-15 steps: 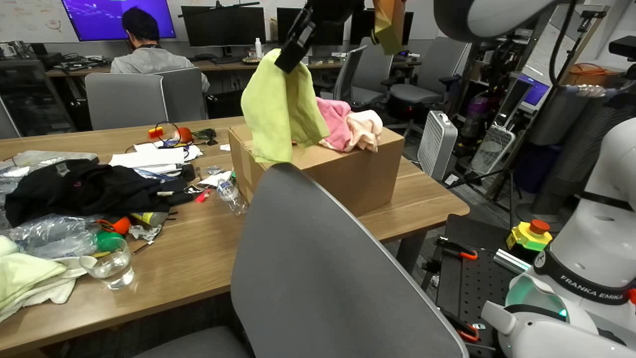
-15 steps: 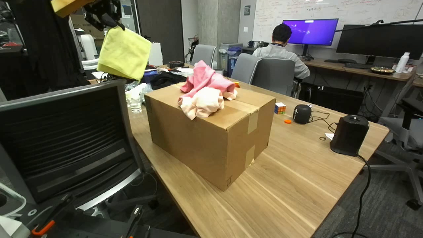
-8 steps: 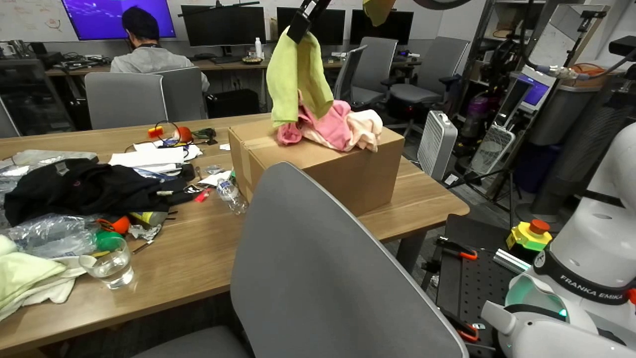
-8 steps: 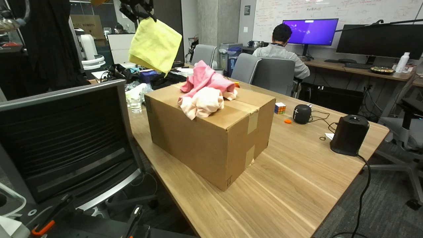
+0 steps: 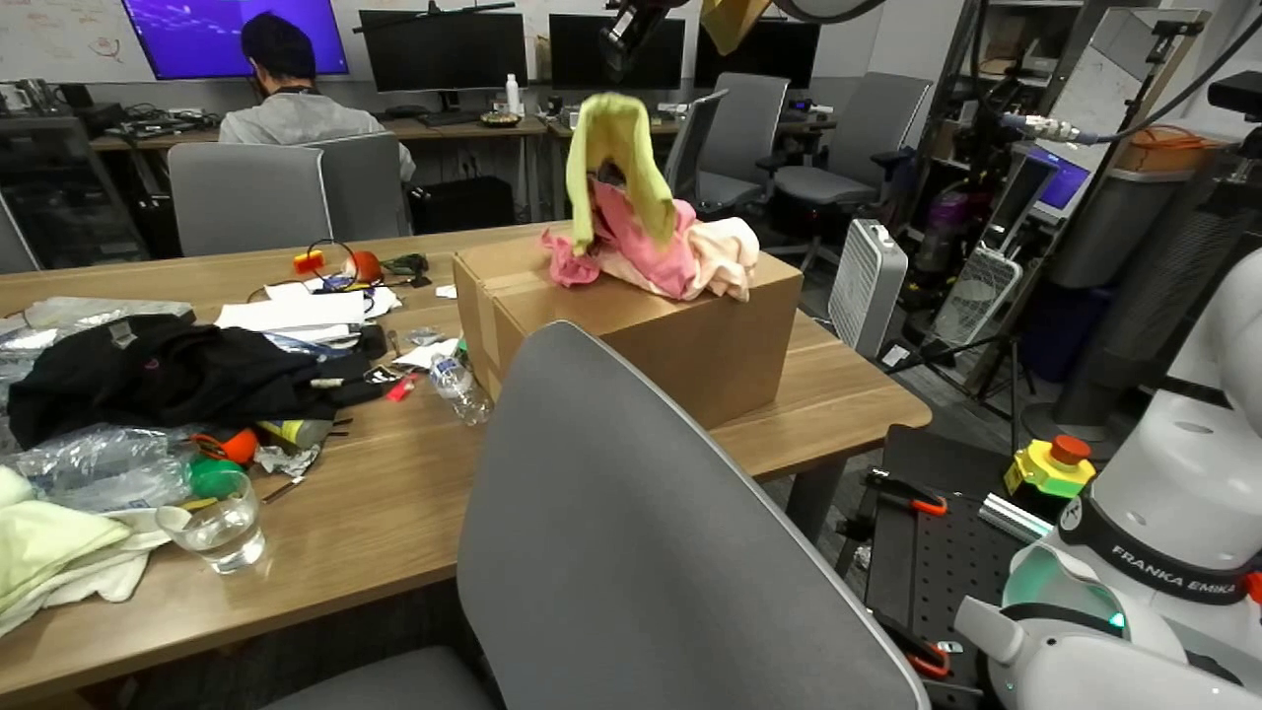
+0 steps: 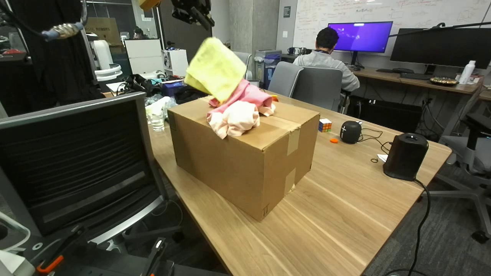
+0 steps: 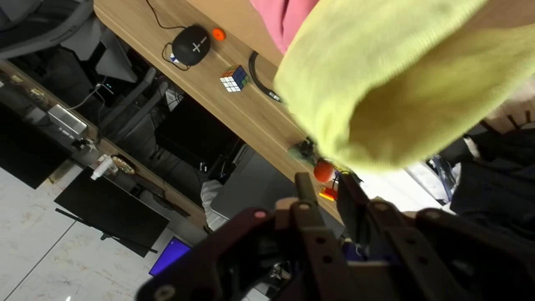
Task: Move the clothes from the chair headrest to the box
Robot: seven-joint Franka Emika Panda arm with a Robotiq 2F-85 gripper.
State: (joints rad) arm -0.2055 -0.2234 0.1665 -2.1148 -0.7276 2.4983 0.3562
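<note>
Releasing seems the step in hand: my claw (image 7: 327,184) stands parted and holds nothing, with the yellow cloth (image 6: 216,69) in mid-air below it, over the pink cloth (image 6: 251,94) on the box (image 6: 218,165). Next, I should let it settle within the box's top edges, then leave through the open air above the chair back (image 5: 636,542).

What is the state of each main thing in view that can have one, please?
Gripper, open, holding nothing.
Box, closed and taped.
Pink cloth, crumpled on top of the box.
Peach cloth, crumpled on top of the box.
Yellow cloth, free of the gripper, over the box; contact with the pink cloth unclear.
Chair, upright.
Drinking glass, upright.
Purple monitor, lit.
Wide monitor, dark.
</note>
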